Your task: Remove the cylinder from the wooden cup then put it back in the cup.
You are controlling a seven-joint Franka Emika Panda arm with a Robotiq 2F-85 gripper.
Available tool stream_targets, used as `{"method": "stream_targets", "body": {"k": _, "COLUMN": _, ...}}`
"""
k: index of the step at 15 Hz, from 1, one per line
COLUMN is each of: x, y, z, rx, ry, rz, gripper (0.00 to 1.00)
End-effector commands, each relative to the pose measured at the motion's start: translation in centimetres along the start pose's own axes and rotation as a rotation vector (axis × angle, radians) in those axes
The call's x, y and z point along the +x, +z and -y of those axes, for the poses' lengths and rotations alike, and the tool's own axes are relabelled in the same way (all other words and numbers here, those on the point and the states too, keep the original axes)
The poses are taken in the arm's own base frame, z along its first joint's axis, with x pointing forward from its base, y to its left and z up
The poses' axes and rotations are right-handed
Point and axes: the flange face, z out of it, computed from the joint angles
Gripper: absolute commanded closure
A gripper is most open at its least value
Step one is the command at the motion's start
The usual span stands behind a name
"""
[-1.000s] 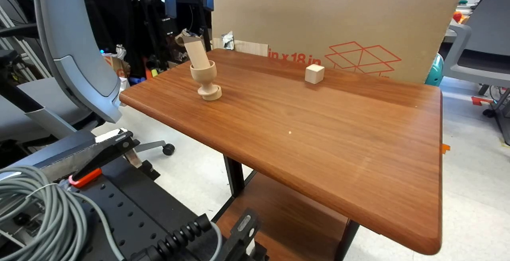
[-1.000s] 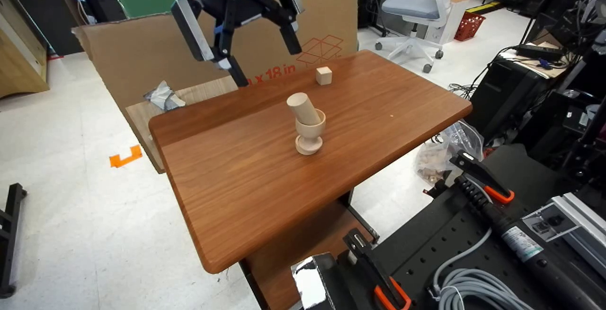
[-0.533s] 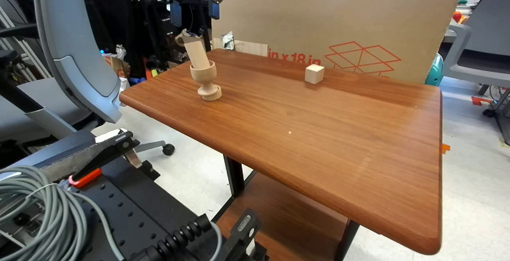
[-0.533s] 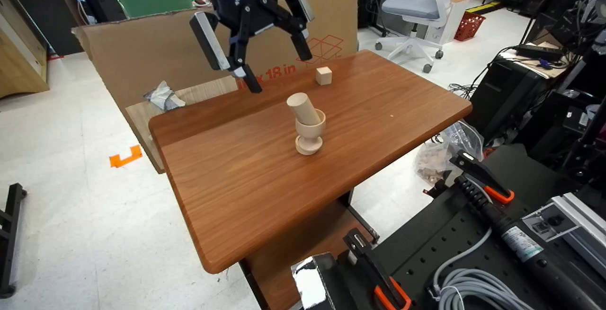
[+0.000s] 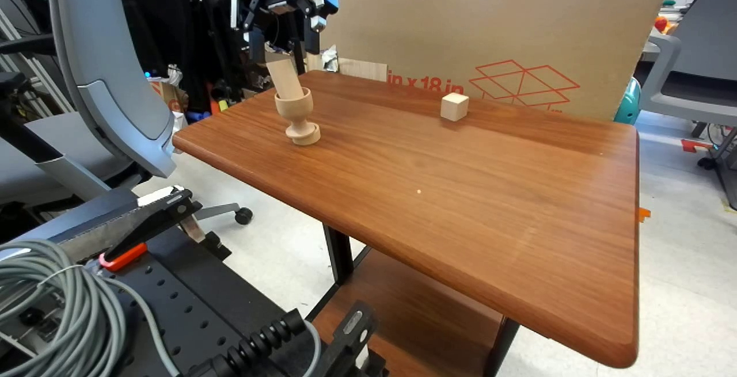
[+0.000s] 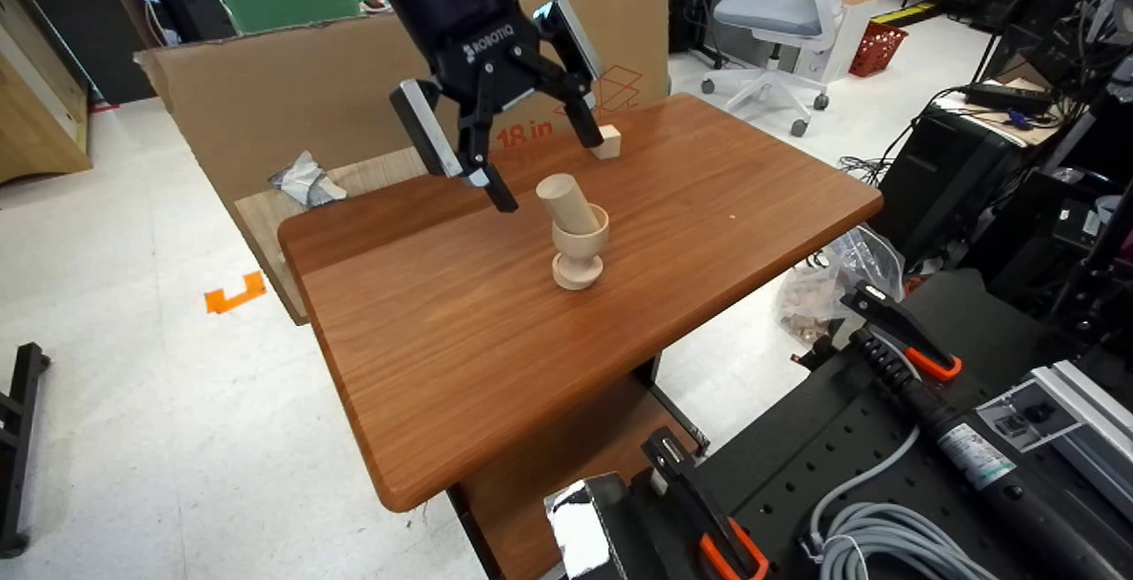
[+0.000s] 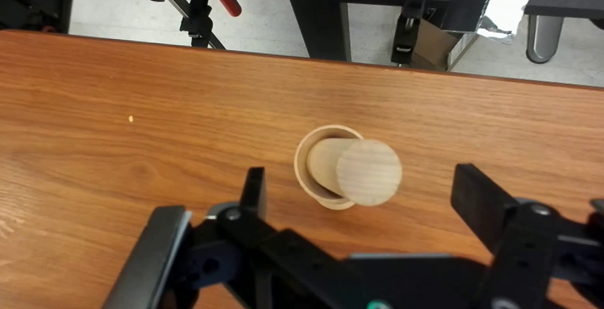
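Gripper [image 6: 547, 169]: you are bringing it lower and closer to the wooden cup [image 6: 580, 248] than half a second ago, while the cylinder [image 7: 356, 172] is staying put
Fingers [image 7: 253, 193]: they are hanging spread wide, pinching nothing, and framing the cylinder on either side in the wrist view; how high they are sitting over its top is hard to tell
Cylinder: it is standing in the wooden cup, leaning well off upright, its upper part sticking out
Approach: you are probably lining up to lift it out; the removal is not yet happening
Cylinder top: it is tipping toward one finger, so that finger is likely meeting it first; you are doing best by centring over the tipped top before lowering
Wooden cup: it is probably light and easily toppled, so you are wanting to squeeze gently and draw along the slant, not sideways
Wooden block [image 5: 454, 106]: it is resting well apart on the table [image 5: 460, 193]
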Motion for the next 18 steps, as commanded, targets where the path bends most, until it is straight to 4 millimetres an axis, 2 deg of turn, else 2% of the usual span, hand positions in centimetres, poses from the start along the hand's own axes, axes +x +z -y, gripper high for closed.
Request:
{"method": "stream_targets", "body": {"k": 1, "x": 0.26, "y": 0.91, "z": 0.63, "rx": -0.056, "ry": -0.018, "rz": 0.017, "gripper": 0.00}}
{"method": "stream_targets", "body": {"k": 3, "x": 0.42, "y": 1.37, "z": 0.87, "rx": -0.067, "ry": -0.021, "rz": 0.026, "gripper": 0.00}}
{"method": "stream_targets", "body": {"k": 4, "x": 0.48, "y": 1.52, "z": 0.98, "rx": -0.072, "ry": -0.020, "rz": 0.028, "gripper": 0.25}}
{"method": "stream_targets", "body": {"k": 5, "x": 0.49, "y": 1.57, "z": 1.10, "rx": -0.075, "ry": -0.020, "rz": 0.027, "gripper": 0.28}}
{"method": "stream_targets", "body": {"k": 6, "x": 0.49, "y": 1.58, "z": 1.21, "rx": -0.076, "ry": -0.020, "rz": 0.025, "gripper": 0.35}}
{"method": "stream_targets", "body": {"k": 7, "x": 0.50, "y": 1.62, "z": 1.28, "rx": -0.077, "ry": -0.021, "rz": 0.025, "gripper": 0.44}}
{"method": "stream_targets", "body": {"k": 13, "x": 0.55, "y": 1.66, "z": 1.25, "rx": -0.072, "ry": -0.013, "rz": 0.027, "gripper": 0.88}}
{"method": "stream_targets", "body": {"k": 18, "x": 0.55, "y": 1.55, "z": 0.97, "rx": -0.059, "ry": 0.023, "rz": 0.031, "gripper": 0.90}}
